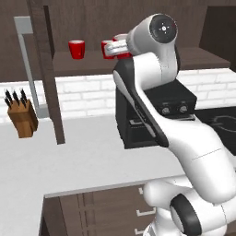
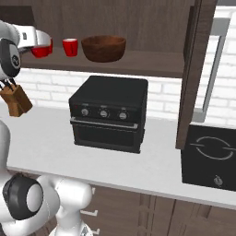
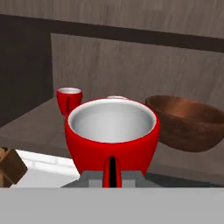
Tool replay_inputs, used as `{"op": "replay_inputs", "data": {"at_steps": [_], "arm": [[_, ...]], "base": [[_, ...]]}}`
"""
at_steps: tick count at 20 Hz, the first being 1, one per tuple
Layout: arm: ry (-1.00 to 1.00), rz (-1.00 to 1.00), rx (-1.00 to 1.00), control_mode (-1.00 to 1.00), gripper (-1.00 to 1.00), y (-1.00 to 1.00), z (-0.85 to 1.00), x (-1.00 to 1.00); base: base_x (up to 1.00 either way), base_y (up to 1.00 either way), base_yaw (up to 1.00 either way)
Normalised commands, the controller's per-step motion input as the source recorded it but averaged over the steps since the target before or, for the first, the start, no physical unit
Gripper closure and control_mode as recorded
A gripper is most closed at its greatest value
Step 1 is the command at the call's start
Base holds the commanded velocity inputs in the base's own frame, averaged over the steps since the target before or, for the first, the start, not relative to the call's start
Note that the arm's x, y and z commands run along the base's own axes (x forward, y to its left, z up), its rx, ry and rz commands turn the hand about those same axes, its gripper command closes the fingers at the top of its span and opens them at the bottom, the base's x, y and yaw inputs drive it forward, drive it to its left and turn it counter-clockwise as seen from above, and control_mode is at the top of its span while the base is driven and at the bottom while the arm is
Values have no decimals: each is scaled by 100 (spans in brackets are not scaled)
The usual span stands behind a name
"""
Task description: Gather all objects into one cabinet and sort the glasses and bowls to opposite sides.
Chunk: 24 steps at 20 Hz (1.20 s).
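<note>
The red cups (image 1: 77, 49) are seen on the long shelf (image 2: 138, 63) of the dark wood cabinet (image 2: 138, 18), along the top of both base views. One cup stands alone at the upper left of the left base view; another (image 2: 70, 47) stands just left of the wooden bowl (image 2: 103, 48) in the right base view. A third cup (image 3: 112, 133) is shown large in the middle of the hand view, upright with its mouth upward and its white inside visible; the end effector (image 3: 112, 173) is clamped on its handle, at the bottom centre of that frame. All cups are set upright, long axis vertical, wider at the rim. The bowl is seated mouth up on the shelf, to the right of the cups. An open cabinet door with a grey bar handle (image 1: 27, 64) is seen at the left of the left base view. Below, a pale bench (image 1: 83, 156) is backed by white brick tiling, and on it a black countertop oven (image 2: 108, 113) with three knobs, a knife block (image 1: 22, 117) and a dark hob (image 2: 209, 159) are carried. No readable writing can be made out.
</note>
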Motion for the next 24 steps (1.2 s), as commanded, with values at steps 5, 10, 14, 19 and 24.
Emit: {"op": "replay_inputs", "data": {"at_steps": [5,10,14,19,24], "arm": [[0,2,5,-100,100,11,0,100],[0,5,0,-100,100,41,0,100],[2,5,0,-100,100,54,0,79],[9,0,7,-100,100,12,0,62],[12,0,5,-100,100,10,-11,57]], "base": [[0,0,0],[0,0,0],[0,0,0],[0,0,0],[0,0,0]]}}
